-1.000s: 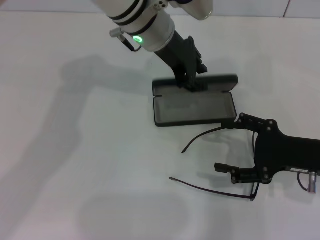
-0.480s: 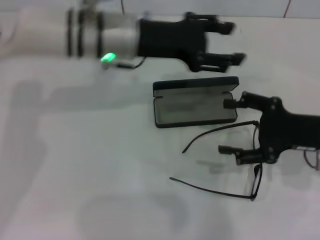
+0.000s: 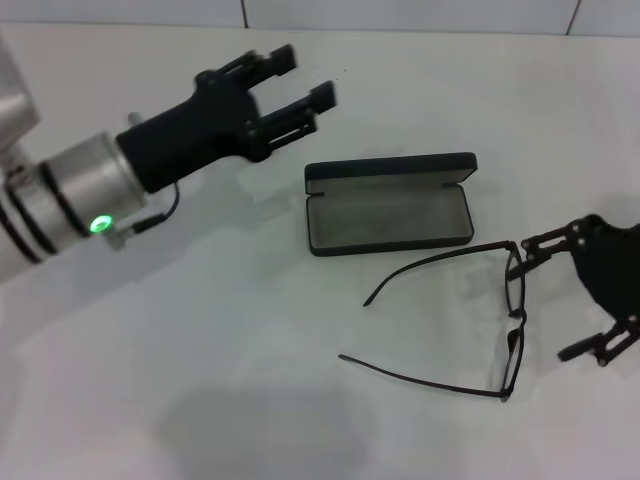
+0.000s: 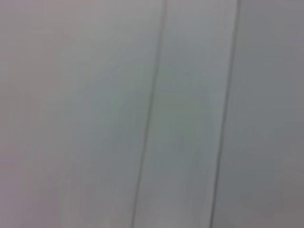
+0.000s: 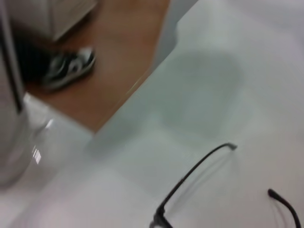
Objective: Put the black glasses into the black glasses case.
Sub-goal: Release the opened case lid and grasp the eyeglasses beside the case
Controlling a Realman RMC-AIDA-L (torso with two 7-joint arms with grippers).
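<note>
The black glasses (image 3: 510, 325) are not yet in the black glasses case (image 3: 388, 205): they lie unfolded on the white tabletop (image 3: 200, 330), near its right edge and just in front of the case, the rims turned toward that edge and both temple arms stretching back toward the middle of the tabletop. The case lies open, lid raised along its far side and grey lining exposed, and nothing is seen inside it. The step in hand is judged to be the pick-up of the glasses, and it would best be done by a light pinch at the bridge or at a rim beside the hinge, not on a thin temple arm, which may be expected to flex or swing. The frame should be lifted level, carried the short way over the open tray, and lowered with its length along the tray's length; since the arms are spread, they would have to be folded or tucked before the lid could close. The right gripper (image 3: 585, 295) is seen at the right edge of the tabletop, just beside the rims, fingers spread and holding nothing. The left gripper (image 3: 295, 85) is held raised toward the far edge, beyond the case's left end, fingers parted and empty, pointing away across the tabletop.
</note>
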